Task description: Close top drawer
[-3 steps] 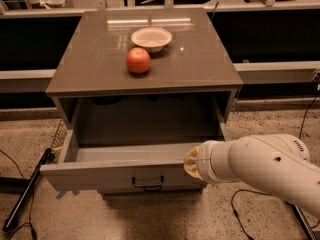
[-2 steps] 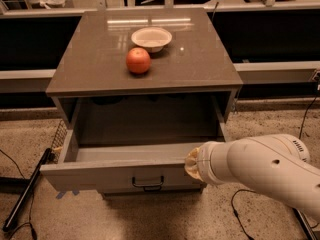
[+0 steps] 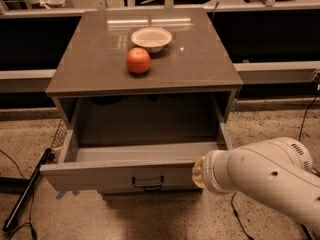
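Progress is nil as I judge it: top drawer (image 3: 100, 176) hangs wide open, gripper (image 3: 196, 170) against its front's right end, its grip unreadable to me.

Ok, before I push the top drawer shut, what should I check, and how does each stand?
1. Top drawer open, pulled well out: ok.
2. Nothing sticking up above the drawer's walls: ok.
3. Hand at the drawer's front, right of the handle: ok.
4. Hand touching the drawer: cannot tell, the arm hides it.
5. Red fruit and white bowl on the cabinet top, back from its front edge: ok.
6. Black bar clear of the drawer's left corner: cannot tell.
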You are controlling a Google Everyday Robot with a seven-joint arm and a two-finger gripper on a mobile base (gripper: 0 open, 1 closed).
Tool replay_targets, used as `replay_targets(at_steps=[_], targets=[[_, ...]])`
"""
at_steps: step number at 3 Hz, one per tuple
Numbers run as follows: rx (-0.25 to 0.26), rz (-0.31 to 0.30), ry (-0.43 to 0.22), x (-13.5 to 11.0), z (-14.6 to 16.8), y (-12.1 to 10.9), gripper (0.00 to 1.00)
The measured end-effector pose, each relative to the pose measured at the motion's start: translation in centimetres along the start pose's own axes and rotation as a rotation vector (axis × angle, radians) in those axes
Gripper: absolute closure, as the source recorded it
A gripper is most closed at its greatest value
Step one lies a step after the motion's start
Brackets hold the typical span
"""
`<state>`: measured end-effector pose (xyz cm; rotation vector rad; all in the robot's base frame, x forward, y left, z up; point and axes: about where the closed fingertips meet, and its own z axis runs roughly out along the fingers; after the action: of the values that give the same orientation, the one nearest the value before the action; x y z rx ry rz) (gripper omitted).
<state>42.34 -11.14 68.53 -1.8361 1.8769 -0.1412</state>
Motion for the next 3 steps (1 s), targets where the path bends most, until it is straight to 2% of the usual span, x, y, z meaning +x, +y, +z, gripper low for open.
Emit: replay_targets(at_steps=[1,2,3], targets=[[-0.013,0.027,0.03,1.1,2.0,1.0,1.0],[-0.005,0.03,0.034,1.1,4.1,0.9,1.0],[0.035,0.022,0.024,0.5,5.1,-1.0,1.0]])
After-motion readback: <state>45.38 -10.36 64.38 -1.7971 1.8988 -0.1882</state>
